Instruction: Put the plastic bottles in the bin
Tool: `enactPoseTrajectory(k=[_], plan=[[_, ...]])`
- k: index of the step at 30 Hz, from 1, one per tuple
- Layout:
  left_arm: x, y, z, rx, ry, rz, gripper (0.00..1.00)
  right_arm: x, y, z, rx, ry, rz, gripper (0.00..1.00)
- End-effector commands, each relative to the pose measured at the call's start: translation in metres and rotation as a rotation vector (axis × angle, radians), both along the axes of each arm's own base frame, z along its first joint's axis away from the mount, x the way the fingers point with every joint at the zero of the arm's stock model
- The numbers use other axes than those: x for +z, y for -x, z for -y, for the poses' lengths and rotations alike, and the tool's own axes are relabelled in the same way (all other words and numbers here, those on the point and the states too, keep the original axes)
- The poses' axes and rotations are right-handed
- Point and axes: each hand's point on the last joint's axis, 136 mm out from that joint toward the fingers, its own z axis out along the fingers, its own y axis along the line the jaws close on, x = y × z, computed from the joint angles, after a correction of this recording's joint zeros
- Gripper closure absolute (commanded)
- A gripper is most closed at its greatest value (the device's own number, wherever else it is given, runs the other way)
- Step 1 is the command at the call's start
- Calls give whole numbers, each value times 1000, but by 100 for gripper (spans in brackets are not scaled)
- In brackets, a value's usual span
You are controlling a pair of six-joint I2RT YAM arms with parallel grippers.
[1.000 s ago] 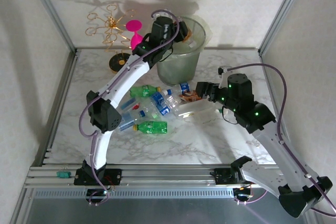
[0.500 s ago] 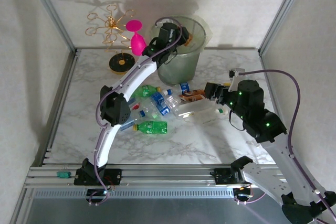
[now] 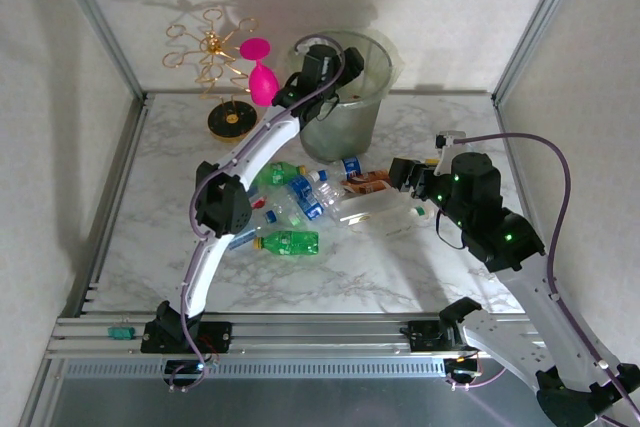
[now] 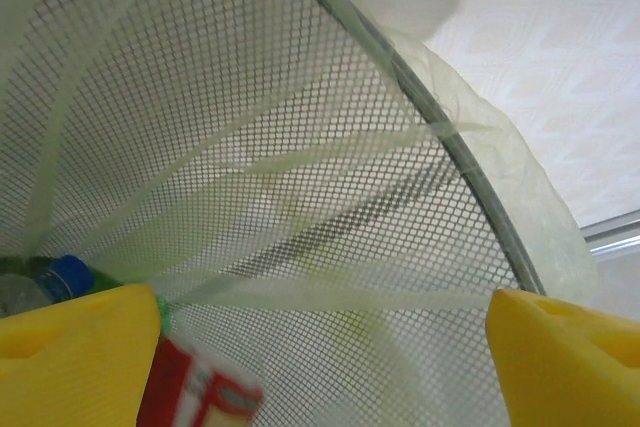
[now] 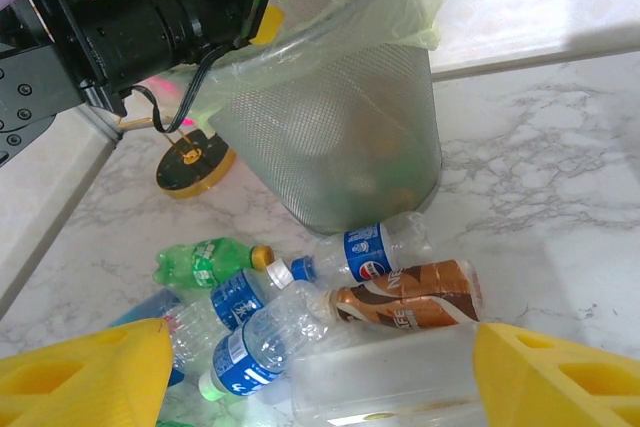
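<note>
The left end effector (image 3: 345, 67), its yellow fingers (image 4: 75, 347) spread apart and empty, sits in the mouth of the translucent grey-green round mesh-walled bin (image 3: 350, 122). A blurred red-labelled plastic bottle (image 4: 190, 392) is inside the bin, just beside one finger. The right end effector (image 3: 402, 175), fingers also apart, hangs over the crushed green and clear plastic bottles (image 3: 300, 197) heaped on the marble tabletop (image 3: 330, 287) in front of the bin.

Left pincer (image 4: 322, 352) and right pincer (image 5: 320, 375) both agape.

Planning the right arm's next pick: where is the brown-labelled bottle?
In the top view, the brown-labelled bottle lies on the table right of centre, in front of the bin, just left of the right gripper, beside a blue-labelled bottle.
</note>
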Motion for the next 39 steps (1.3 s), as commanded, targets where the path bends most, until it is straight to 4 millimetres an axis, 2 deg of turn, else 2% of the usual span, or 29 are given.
enactPoseTrajectory(k=[1,6,11,16,20,26,29,33,35,39], plan=[[30,-2,-10,2,44,50,15,1,-1,1,-3,-3,15,21],[48,3,-11,-19,61,72,15,4,0,-1,9,-12,13,21],[67,13,-4,-73,90,96,16,12,2,-2,13,-19,19,21],[96,28,-5,-93,103,132,17,13,4,-5,35,-27,5,21],[124,48,-9,-112,108,159,17,19,5,-5,41,-29,11,21],[153,86,-22,-148,99,160,18,26,9,-9,69,-38,13,21],[162,111,-32,-154,89,151,19,20,10,-12,87,-36,-3,22],[175,153,-47,-160,107,178,19,7,10,-16,105,-32,-25,23],[178,175,-57,-160,110,186,20,3,11,-20,129,-35,-29,23],[164,210,-83,-145,76,169,19,-7,9,-28,160,-39,-44,24]])
